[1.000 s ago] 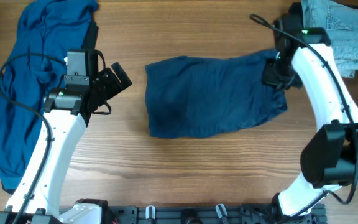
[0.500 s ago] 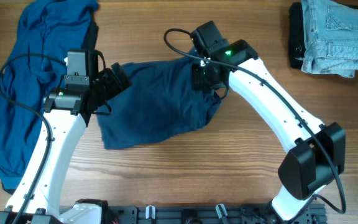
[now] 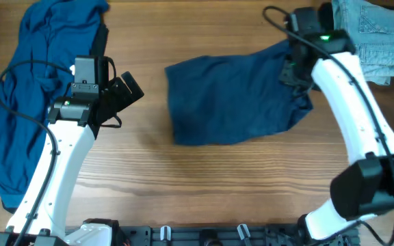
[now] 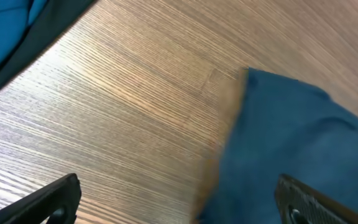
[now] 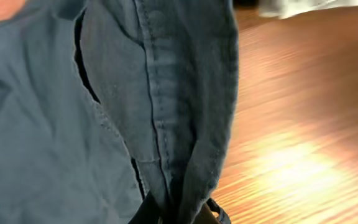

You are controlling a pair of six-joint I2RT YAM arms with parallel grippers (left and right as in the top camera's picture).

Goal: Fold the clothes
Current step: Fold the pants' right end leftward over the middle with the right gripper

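Observation:
Dark navy shorts [image 3: 231, 96] lie in the middle of the table, folded over. My right gripper [image 3: 295, 74] is shut on their right edge; in the right wrist view the bunched seam [image 5: 179, 143] runs down between its fingers. My left gripper [image 3: 125, 89] is open and empty, left of the shorts and apart from them. In the left wrist view its fingertips sit at the bottom corners, and the shorts' left edge [image 4: 291, 149] lies between them over the wood.
A crumpled blue garment [image 3: 26, 82] covers the far left of the table. A folded pair of light denim jeans [image 3: 371, 34] sits at the back right corner, close behind my right arm.
My right gripper has dragged the shorts far left, then back to the right near where they started. The left arm has stayed still.

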